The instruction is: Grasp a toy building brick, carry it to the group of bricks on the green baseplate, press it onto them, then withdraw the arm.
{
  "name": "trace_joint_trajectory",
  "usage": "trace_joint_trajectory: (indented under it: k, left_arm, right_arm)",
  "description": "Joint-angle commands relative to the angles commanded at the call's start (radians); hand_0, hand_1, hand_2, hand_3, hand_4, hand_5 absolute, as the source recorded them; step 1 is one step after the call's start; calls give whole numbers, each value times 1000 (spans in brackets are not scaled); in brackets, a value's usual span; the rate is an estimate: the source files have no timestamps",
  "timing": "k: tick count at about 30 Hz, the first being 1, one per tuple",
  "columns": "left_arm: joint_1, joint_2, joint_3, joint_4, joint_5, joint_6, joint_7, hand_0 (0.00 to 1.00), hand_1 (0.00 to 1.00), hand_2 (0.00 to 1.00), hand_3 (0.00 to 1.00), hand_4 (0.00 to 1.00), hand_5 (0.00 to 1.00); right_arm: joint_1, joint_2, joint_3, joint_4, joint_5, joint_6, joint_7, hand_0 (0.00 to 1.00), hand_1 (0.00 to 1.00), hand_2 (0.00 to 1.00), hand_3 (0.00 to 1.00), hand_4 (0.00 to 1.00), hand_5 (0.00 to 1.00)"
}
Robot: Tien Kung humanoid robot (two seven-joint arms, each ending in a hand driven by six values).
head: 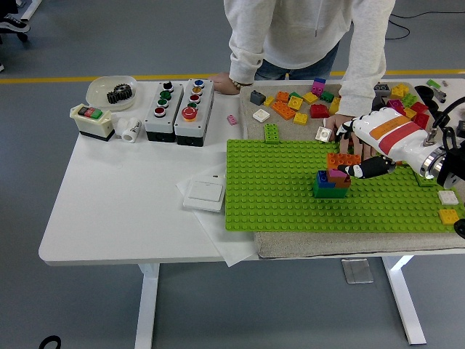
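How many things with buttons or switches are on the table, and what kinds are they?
Grey button boxes: 2
Small cream box with a green and a red button: 1
Flat white switch: 1
Total: 4
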Motion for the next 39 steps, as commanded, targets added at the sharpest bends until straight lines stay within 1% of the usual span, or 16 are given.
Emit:
trace_joint_trajectory:
  k: [1, 2, 5, 7, 8, 10, 13, 14, 17, 19, 20, 25, 26, 39]
  left_arm:
    - [1, 0, 0, 0, 0, 0, 0, 847, 845, 828, 633, 720, 618]
    - [2, 0, -1, 0, 0, 0, 0, 847, 846, 828, 633, 719, 619]
    - [4, 1, -3, 0, 0, -1, -1, 847, 846, 828, 633, 719, 619]
    - [5, 1, -4, 0, 0, -1, -1, 847, 846, 828, 633, 719, 619]
    - [6, 1, -6, 1, 0, -2, -2, 846, 846, 828, 633, 719, 619]
    - [7, 1, -10, 1, 0, -3, -3, 846, 846, 828, 633, 719, 619]
    - [9, 1, -15, 1, 0, -3, -3, 846, 846, 828, 633, 719, 619]
    - [9, 1, -16, 1, 0, -4, -4, 846, 846, 828, 633, 720, 620]
    - [11, 1, -20, 1, 0, -5, -5, 846, 846, 828, 633, 720, 620]
    - [11, 1, -21, 0, 0, -6, -5, 846, 846, 828, 633, 720, 620]
    - [12, 1, -21, 0, 0, -7, -6, 843, 844, 828, 635, 719, 620]
    - [11, 2, -18, 0, 0, -9, -7, 843, 844, 828, 635, 719, 620]
    - [10, 2, -17, 0, 0, -9, -7, 842, 844, 828, 633, 719, 620]
    - [4, 3, -9, 0, 0, -9, -8, 843, 844, 825, 634, 719, 620]
  right_arm:
    - [-4, -2, 6, 8, 0, -1, -2, 327, 466, 685, 698, 871, 382]
    - [-13, -6, 18, 25, 3, -5, -6, 354, 512, 721, 791, 914, 398]
    - [-37, -16, 40, 66, 9, -29, -16, 354, 512, 721, 791, 914, 398]
    - [-57, -25, 53, 100, 16, -59, -20, 354, 512, 721, 791, 914, 398]
    - [-70, -32, 59, 120, 22, -76, -16, 494, 608, 718, 646, 861, 403]
    - [-94, -46, 69, 159, 36, -100, -5, 494, 608, 718, 646, 861, 403]
    - [-120, -61, 78, 198, 52, -114, 3, 494, 608, 718, 646, 861, 403]
    - [-126, -65, 79, 206, 56, -115, 6, 601, 645, 705, 588, 831, 447]
    - [-140, -74, 70, 220, 67, -108, 11, 601, 645, 705, 588, 831, 447]
    - [-142, -74, 63, 218, 67, -102, 11, 601, 645, 705, 588, 831, 447]
    - [-143, -73, 55, 213, 65, -96, 11, 639, 661, 711, 585, 821, 471]
    - [-140, -64, 40, 184, 62, -80, 9, 639, 661, 711, 585, 821, 471]
    - [-140, -63, 39, 182, 62, -79, 9, 664, 666, 710, 586, 818, 461]
    - [-126, -54, 23, 107, 68, -69, 28, 659, 658, 702, 585, 822, 460]
